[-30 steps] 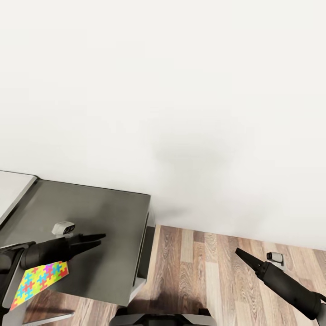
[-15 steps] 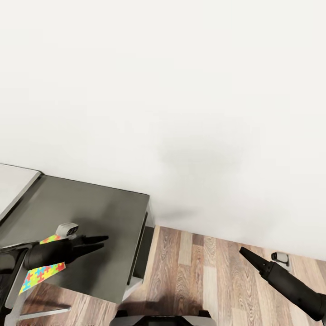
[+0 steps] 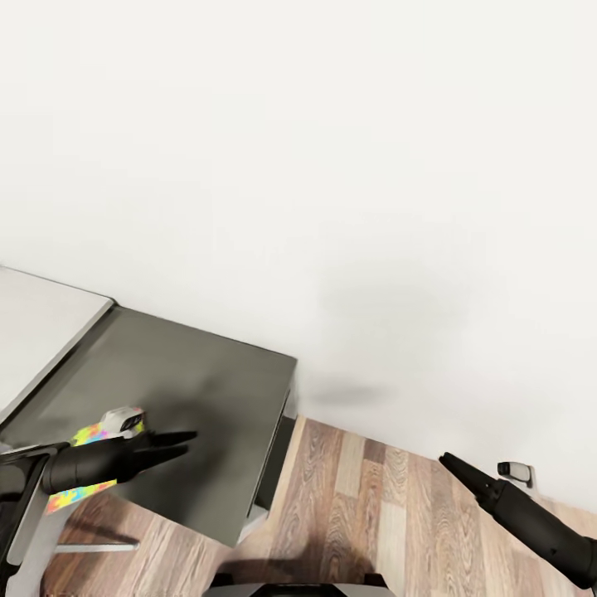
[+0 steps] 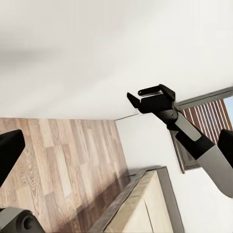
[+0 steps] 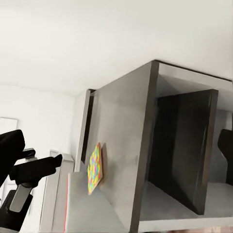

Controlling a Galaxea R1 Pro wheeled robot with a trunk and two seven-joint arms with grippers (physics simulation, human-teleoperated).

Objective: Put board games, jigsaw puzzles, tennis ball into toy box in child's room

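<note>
Left end effector (image 3: pixel 186 442) hovers over the dark lower section of the worktop (image 3: pixel 207 390), its fingers nearly pressed together and empty. Beside the wall (image 3: pixel 332 166), the wood floor (image 3: pixel 373 514) lies under the right end effector (image 3: pixel 446 458); I cannot tell if its fingers are spread. One jigsaw puzzle (image 3: pixel 79 489) lies flat on the worktop's near edge, partly hidden under the left arm.
</note>
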